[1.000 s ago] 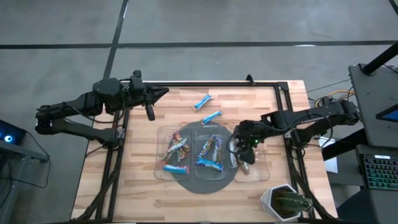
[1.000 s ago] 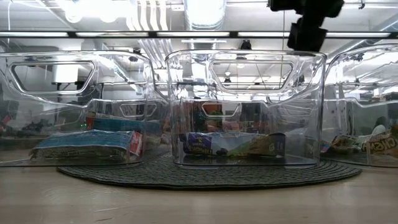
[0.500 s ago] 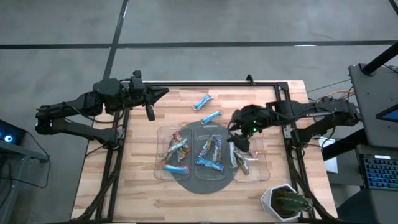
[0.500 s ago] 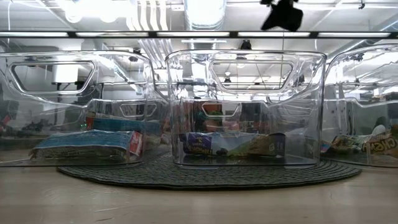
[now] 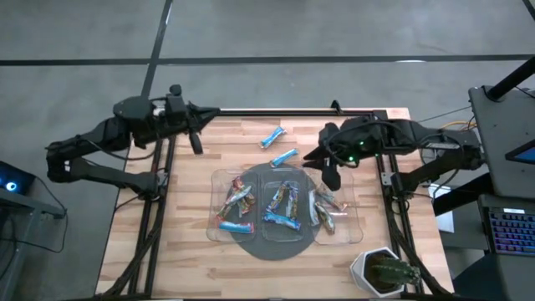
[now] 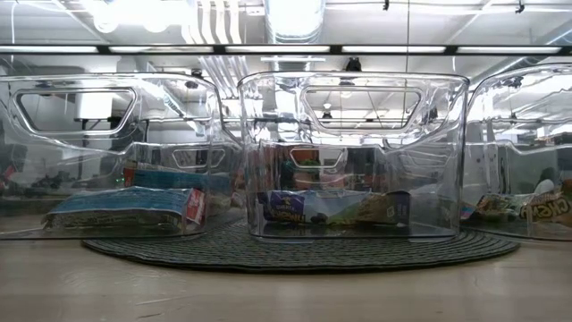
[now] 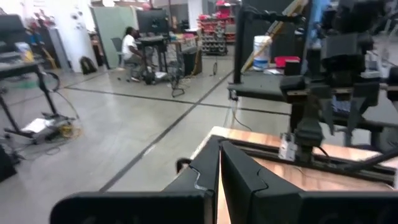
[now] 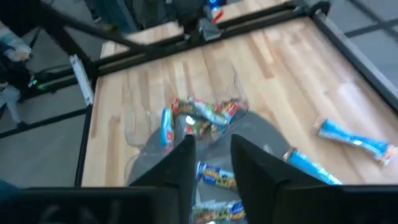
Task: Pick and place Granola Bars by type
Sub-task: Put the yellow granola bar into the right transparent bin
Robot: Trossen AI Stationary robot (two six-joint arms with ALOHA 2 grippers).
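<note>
A: What are the fingers doing?

B: The right gripper (image 5: 331,177) hangs at centre right of the high view, over the top edge of the right tray (image 5: 349,219). Its fingers (image 8: 180,163) stand a narrow way apart and hold nothing. The left gripper (image 5: 197,145) waits at upper left, fingers pressed together, empty.

A: So which step is this?

B: I judge it is between bars: nothing carried, and two blue bars still loose on the table, one (image 5: 272,136) near the top edge, one (image 5: 284,156) just above the trays. The next move likely calls for reaching to the nearer one, opening wider and lining up across its slim width.

A: And the rest?

B: Sorted in three clear trays on a round dark mat (image 5: 276,247): red-multicoloured left (image 5: 235,203), blue middle (image 5: 282,206), orange-brown right (image 5: 325,212).

A: The surroundings?

B: Pale wooden tabletop (image 5: 150,251), a potted plant (image 5: 385,271) at lower right, grey concrete floor; a person (image 7: 130,45) sits far off.
</note>
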